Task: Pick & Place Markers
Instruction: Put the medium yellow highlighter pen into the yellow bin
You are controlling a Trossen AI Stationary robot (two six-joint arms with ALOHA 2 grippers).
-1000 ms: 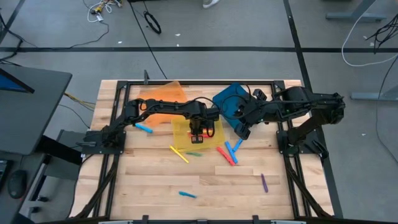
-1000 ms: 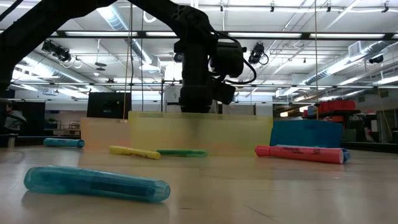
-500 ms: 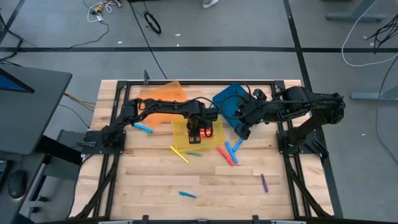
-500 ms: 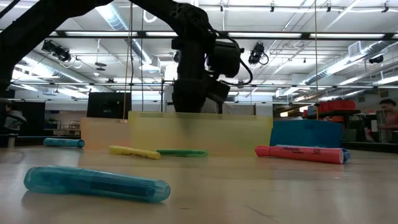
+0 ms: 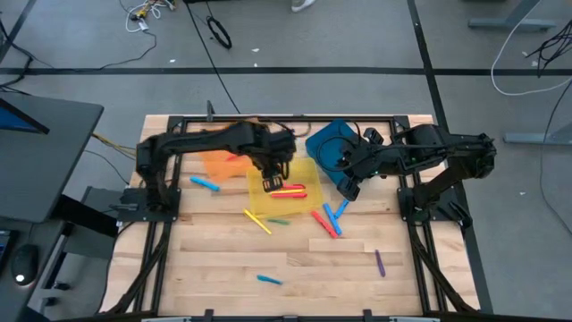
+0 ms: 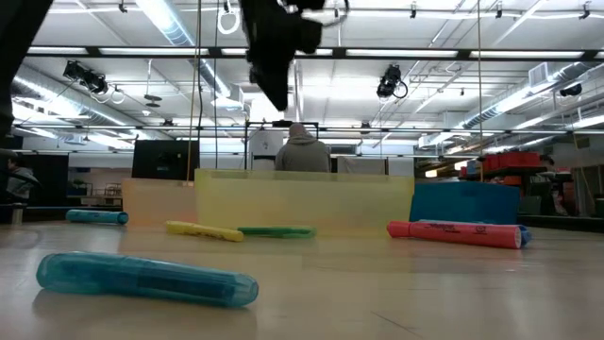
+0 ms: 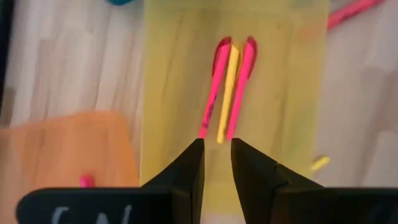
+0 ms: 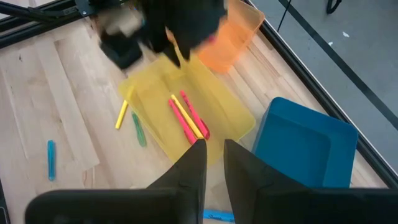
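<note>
Markers (image 5: 288, 190): two pink and one yellow lie side by side inside the yellow bin (image 5: 308, 172), while others remain scattered on the table (image 5: 214, 259) in front of that bin. The left gripper (image 5: 271, 170) hangs over the bin's rear part, fingers narrowly apart and holding nothing, so a drop looks just done. The right gripper (image 5: 345, 189), nearly closed, waits beside the bin near the blue bin (image 5: 327, 143); next comes reaching for a loose marker.
</note>
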